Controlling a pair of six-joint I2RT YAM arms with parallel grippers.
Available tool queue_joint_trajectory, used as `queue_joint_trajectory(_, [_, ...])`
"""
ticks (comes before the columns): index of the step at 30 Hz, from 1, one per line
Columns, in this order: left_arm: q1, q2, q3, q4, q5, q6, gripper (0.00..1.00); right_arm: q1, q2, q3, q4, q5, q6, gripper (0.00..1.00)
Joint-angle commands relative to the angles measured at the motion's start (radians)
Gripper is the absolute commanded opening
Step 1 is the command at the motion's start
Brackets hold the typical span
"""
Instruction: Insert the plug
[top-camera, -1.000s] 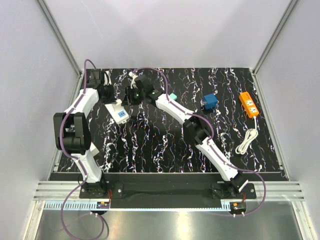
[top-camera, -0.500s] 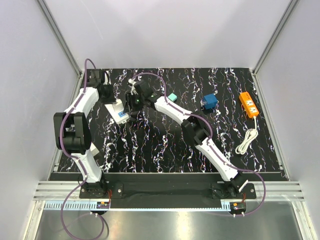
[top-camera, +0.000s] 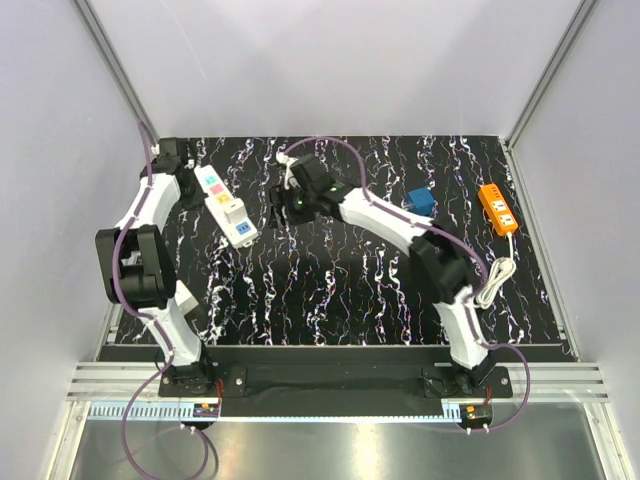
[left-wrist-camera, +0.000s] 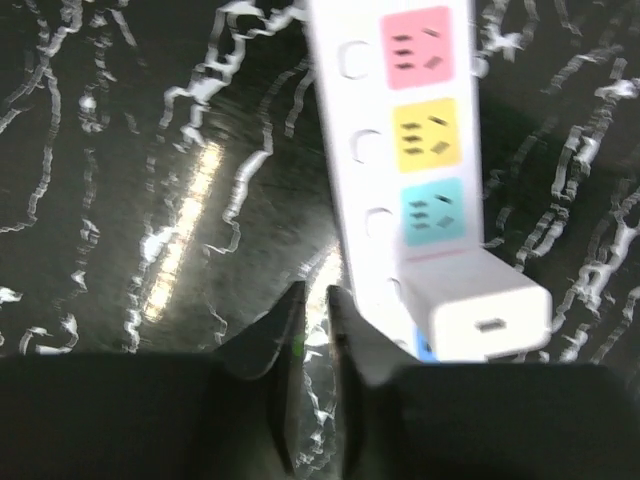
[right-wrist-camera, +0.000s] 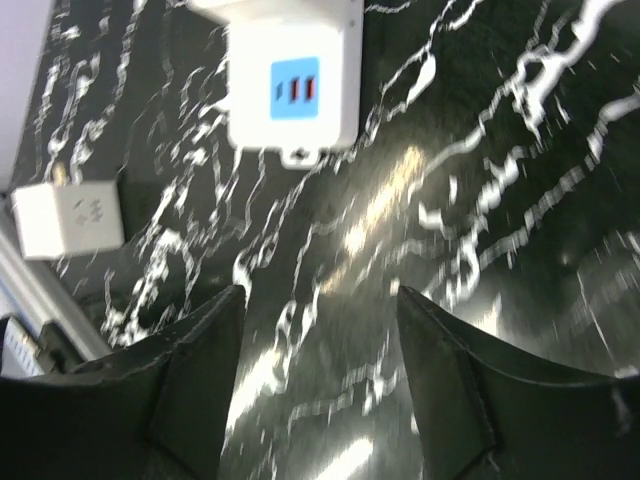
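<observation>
- When locating the plug (left-wrist-camera: 475, 312), look far left on the table (top-camera: 330, 290): a white block standing on the white power strip (left-wrist-camera: 345, 120), between the teal socket (left-wrist-camera: 435, 212) and the blue socket (right-wrist-camera: 295, 88) at the strip's near end.
- Judge as seated, or close to it: body flat against the strip face in the left wrist view, no prongs visible. Confirm before counting the task done.
- Left gripper (left-wrist-camera: 316, 295): fingers parted by a thin slit only, pinching nothing, low over bare table close beside the strip's long edge.
- Right gripper (right-wrist-camera: 320, 292): fingers spread wide, empty, hovering to the right of the strip with the blue socket in sight ahead.
- Expect a light, rigid plastic body with smooth, glossy faces. Probably slippery under hard pads and not fragile, apart from the prongs.
- Take hold across the two flat side walls, low on the body. Avoid the end face with the small port.
- Expect the strip to be light as well, and prone to sliding on the polished table. Brace along its long edges with the other gripper while pressing straight down.
- Disregard the orange strip (top-camera: 497, 208) and the blue block (top-camera: 420, 203) at far right, well apart from the work.
- Disregard also the small white cube (right-wrist-camera: 65, 220) in the right wrist view: identity unclear.
</observation>
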Motion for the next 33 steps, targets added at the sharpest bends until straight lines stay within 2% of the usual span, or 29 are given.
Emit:
queue_joint_trajectory(1, [0.017, 0.043, 0.002, 0.019, -0.079, -0.032, 0.09, 0.004, -0.210, -0.137, 0.083, 0.062, -0.049, 0.68])
queue_joint_trajectory(4, [0.016, 0.079, -0.011, 0.023, -0.103, -0.045, 0.00, -0.002, -0.314, -0.266, 0.127, 0.081, -0.054, 0.67])
queue_joint_trajectory(8, [0.011, 0.119, -0.038, 0.066, -0.012, -0.087, 0.00, -0.008, -0.416, -0.399, 0.191, 0.085, -0.046, 0.66])
queue_joint_trajectory(19, [-0.075, 0.188, -0.098, 0.143, 0.063, -0.180, 0.00, -0.008, -0.508, -0.518, 0.261, 0.060, 0.015, 0.64])
queue_joint_trajectory(24, [-0.161, 0.123, -0.095, 0.170, -0.001, -0.156, 0.01, -0.007, -0.525, -0.538, 0.262, 0.048, 0.023, 0.63])
queue_joint_trajectory(27, [-0.149, 0.052, -0.121, 0.140, -0.060, -0.168, 0.16, -0.008, -0.549, -0.561, 0.267, 0.052, 0.027, 0.63])
queue_joint_trajectory(28, [-0.142, 0.029, -0.136, 0.123, -0.107, -0.170, 0.26, -0.007, -0.559, -0.567, 0.267, 0.049, 0.029, 0.63])
queue_joint_trajectory(30, [-0.106, -0.046, -0.198, 0.111, -0.138, -0.182, 0.37, -0.007, -0.572, -0.590, 0.282, 0.034, 0.041, 0.63])
queue_joint_trajectory(31, [-0.090, -0.072, -0.224, 0.105, -0.140, -0.191, 0.53, -0.008, -0.591, -0.611, 0.291, 0.026, 0.050, 0.63])
queue_joint_trajectory(33, [-0.020, -0.153, -0.297, 0.098, -0.140, -0.228, 0.62, -0.007, -0.617, -0.636, 0.319, 0.014, 0.060, 0.63])
